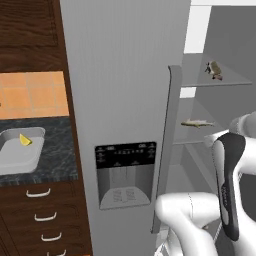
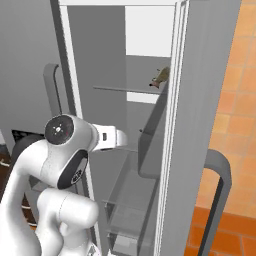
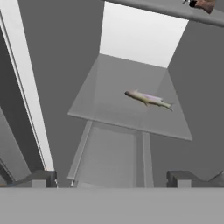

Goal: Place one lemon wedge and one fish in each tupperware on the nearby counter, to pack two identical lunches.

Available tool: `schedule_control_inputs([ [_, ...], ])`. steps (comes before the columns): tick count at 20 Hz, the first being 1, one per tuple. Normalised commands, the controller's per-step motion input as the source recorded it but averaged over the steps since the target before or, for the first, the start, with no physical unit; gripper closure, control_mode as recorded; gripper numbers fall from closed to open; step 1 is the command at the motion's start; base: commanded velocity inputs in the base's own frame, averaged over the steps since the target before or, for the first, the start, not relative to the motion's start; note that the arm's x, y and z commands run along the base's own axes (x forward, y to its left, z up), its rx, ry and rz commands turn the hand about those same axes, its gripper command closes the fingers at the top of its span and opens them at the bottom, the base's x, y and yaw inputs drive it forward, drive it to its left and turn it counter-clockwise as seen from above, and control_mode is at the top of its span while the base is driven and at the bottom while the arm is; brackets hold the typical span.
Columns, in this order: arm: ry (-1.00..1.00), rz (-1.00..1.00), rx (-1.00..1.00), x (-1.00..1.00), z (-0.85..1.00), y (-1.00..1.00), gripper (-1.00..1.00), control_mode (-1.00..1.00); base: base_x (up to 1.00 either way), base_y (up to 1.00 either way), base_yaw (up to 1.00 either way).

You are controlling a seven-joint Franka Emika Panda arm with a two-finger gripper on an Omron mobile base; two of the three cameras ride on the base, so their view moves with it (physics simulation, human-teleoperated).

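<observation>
The hand view looks into the open fridge, where the gripper [image 3: 111, 178] has its fingers spread wide and empty, aimed so the fish [image 3: 148, 99] on the glass shelf [image 3: 105, 109] lies ahead, slightly right, well apart. On the counter [image 1: 57, 150], a tupperware [image 1: 15, 155] holds a lemon wedge [image 1: 24, 140].

Open space leads to the fish [image 3: 148, 99] (shelf [image 3: 109, 105] bare around it), door [image 2: 200, 125] flanking right.

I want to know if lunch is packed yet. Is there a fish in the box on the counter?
No, the tupperware on the counter holds a lemon wedge; a fish lies on a fridge shelf.
</observation>
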Motion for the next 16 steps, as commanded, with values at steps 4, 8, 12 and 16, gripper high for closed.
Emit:
schedule_control_inputs([
  [4, -0.02, -0.03, -0.05, 0.11, 0.34, -0.02, -1.00, -1.00, 0.00, 0.00, 0.00],
  [8, 0.00, -0.02, -0.04, 0.27, -0.01, -0.08, -1.00, -1.00, 0.00, 0.00, 0.00],
  [12, -0.02, 0.00, -0.04, 0.23, -0.19, -0.42, -1.00, -1.00, 0.00, 0.00, 0.00],
  [16, -0.09, 0.00, -0.02, -0.01, 0.34, -0.25, -1.00, -1.00, 0.00, 0.00, 0.00],
])
